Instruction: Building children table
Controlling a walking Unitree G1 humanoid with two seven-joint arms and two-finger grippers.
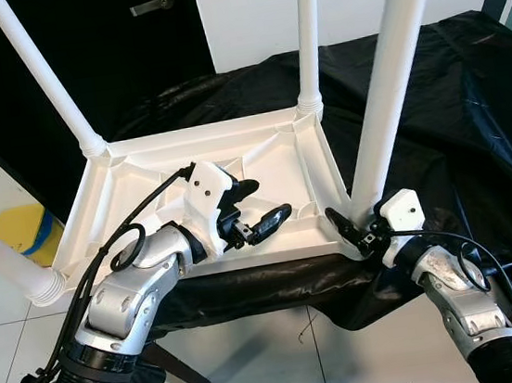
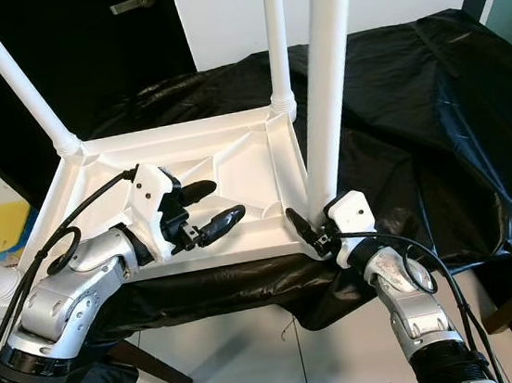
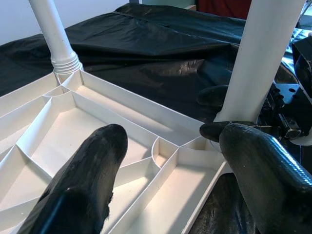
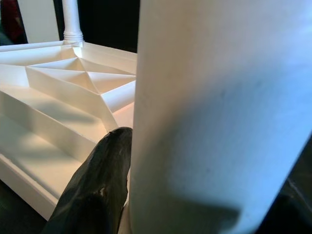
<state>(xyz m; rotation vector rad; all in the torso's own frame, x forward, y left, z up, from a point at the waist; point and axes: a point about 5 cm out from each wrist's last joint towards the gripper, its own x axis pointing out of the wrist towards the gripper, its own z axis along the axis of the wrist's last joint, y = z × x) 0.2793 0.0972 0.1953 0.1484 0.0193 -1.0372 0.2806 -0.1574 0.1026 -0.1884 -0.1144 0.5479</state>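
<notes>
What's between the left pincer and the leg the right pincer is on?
Just a finger of the right pincer. The left pincer hovers open over the upturned tabletop, and only low ribs of its underside and that finger lie between it and the near-right leg. The right pincer is closed around that leg's base at the corner socket.

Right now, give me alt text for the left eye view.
An upturned white tabletop lies on a black sheet, legs pointing up. The right gripper clasps the near-right leg at its base; the left gripper hovers open above the tabletop.
</notes>
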